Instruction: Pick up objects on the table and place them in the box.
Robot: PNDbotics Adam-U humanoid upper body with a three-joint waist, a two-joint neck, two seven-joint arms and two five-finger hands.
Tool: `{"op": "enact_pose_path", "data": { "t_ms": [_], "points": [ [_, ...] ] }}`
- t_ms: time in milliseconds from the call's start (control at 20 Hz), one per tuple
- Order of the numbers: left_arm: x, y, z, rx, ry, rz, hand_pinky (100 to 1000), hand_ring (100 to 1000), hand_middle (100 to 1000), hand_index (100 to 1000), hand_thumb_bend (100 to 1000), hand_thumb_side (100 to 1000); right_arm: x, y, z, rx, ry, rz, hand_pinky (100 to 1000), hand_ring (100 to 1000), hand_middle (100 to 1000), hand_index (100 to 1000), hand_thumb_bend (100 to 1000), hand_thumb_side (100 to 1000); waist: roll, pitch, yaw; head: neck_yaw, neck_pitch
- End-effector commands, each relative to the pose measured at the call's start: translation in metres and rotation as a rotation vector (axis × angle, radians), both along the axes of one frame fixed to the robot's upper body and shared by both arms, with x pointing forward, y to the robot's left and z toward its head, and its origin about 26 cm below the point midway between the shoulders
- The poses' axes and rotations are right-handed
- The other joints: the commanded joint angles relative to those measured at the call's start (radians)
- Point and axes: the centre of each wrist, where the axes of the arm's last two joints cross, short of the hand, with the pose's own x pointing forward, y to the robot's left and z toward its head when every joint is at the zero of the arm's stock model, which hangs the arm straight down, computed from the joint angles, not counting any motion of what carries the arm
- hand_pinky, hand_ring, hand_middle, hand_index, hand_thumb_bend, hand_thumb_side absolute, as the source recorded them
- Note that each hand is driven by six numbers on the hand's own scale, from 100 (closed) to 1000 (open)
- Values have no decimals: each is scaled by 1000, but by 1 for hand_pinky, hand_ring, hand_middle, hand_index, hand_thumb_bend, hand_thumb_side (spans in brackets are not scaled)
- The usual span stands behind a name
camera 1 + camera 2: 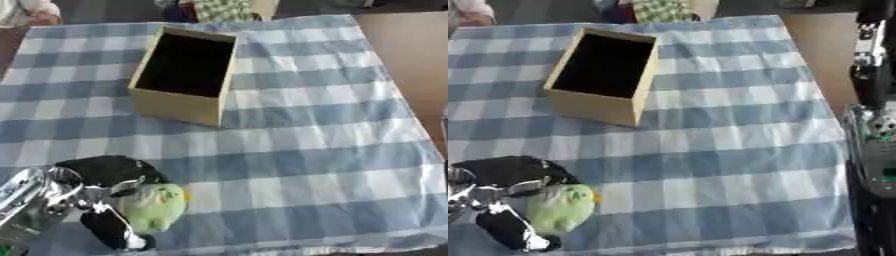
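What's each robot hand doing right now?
Left robot hand: open around the green plush toy.
Right robot hand: hand itself not in view; only arm parts at the right edge.

The left hand [92,205] is low at the near left, its fingers spread. The right arm [874,135] stands at the right edge; its hand cannot be made out.

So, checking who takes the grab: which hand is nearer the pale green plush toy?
Left. The left hand is against the pale green plush toy; the right arm stays off the cloth's right edge, its hand unseen.
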Motion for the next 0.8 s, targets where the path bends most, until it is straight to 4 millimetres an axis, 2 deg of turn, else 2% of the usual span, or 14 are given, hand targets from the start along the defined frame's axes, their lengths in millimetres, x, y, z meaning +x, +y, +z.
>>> {"op": "enact_pose_path", "data": {
  "t_ms": [50, 100, 150, 450, 800],
  "points": [
    [-3, 0, 16, -21, -77, 10, 501, 565, 615, 810, 252, 314, -2, 0, 8, -8, -25, 6, 774, 606, 582, 771, 100, 752, -1, -12, 2, 2, 7],
    [-4, 0, 17, -24, -94, 10, 483, 552, 610, 804, 143, 287, -2, 0, 7, -8, -24, 6, 774, 606, 581, 771, 100, 752, -1, -12, 1, 2, 7],
    [-5, -1, 19, -26, -112, 8, 474, 546, 607, 799, 103, 278, -2, 0, 7, -8, -24, 6, 774, 606, 581, 771, 100, 752, -1, -12, 1, 1, 7],
    [-11, -1, 30, -30, -178, -4, 428, 514, 607, 792, 100, 271, -2, 0, 7, -6, -22, 4, 774, 606, 581, 771, 100, 752, 1, -12, 2, -2, 7],
    [-7, 4, 47, -35, -265, -2, 388, 488, 595, 782, 100, 257, -2, -1, 7, -7, -20, 2, 775, 606, 582, 771, 100, 750, 4, -16, 7, -6, 7]
  ]
}}
